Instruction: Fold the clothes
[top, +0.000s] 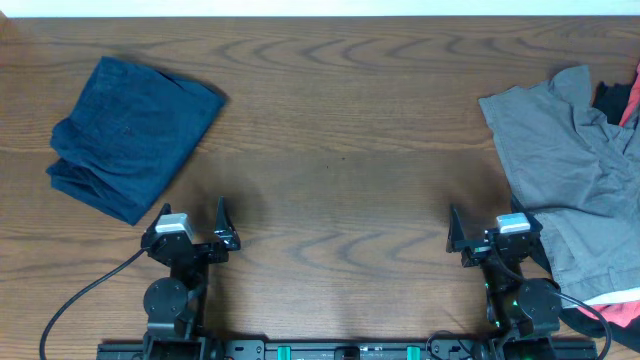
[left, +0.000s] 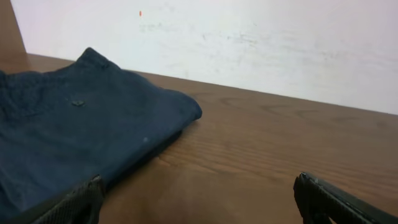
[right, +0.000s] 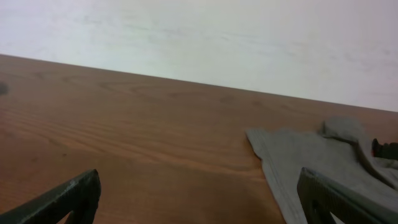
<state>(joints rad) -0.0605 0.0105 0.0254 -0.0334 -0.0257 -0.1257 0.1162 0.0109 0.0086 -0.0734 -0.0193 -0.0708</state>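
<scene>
The left gripper is raised near the front edge of the table, its jaws spread wide with nothing between them. In its wrist view only bare wood lies between the two dark fingertips. Just ahead and to its left lies a folded dark blue garment, one corner reaching toward the table's middle.

The right gripper is also spread wide and empty, raised near the front edge on the other side. The grey shorts lie crumpled and unfolded at the table's right edge, just beside this gripper's outer finger. A red shirt shows past the shorts at the far right.
</scene>
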